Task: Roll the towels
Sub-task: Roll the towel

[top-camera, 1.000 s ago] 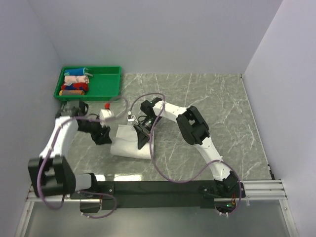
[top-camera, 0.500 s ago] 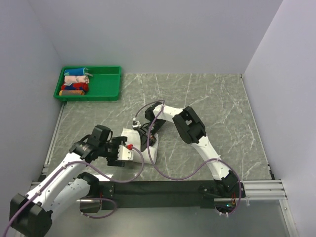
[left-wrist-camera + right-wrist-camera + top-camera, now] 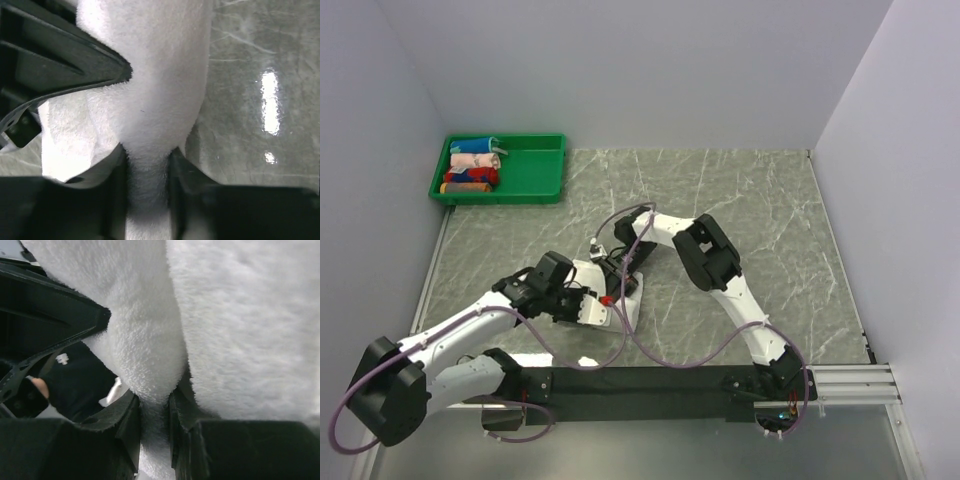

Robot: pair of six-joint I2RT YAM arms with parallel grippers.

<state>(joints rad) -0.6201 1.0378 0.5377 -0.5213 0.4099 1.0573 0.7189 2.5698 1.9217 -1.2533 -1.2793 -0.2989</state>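
The white terry towel lies bunched on the marble table, mostly hidden under both grippers in the top view. My left gripper is shut on a fold of the towel, which fills the left wrist view. My right gripper is shut on another fold of the towel from the far side. The two grippers sit close together, and each shows as a black shape in the other's wrist view.
A green tray with small colourful rolled cloths stands at the far left corner. Purple cables loop over the table by the arms. Marble surface lies right of the towel.
My left arm has swung from the far left side round to the towel's near side and has closed on it. The towel has bunched narrower. The right gripper has shifted slightly.
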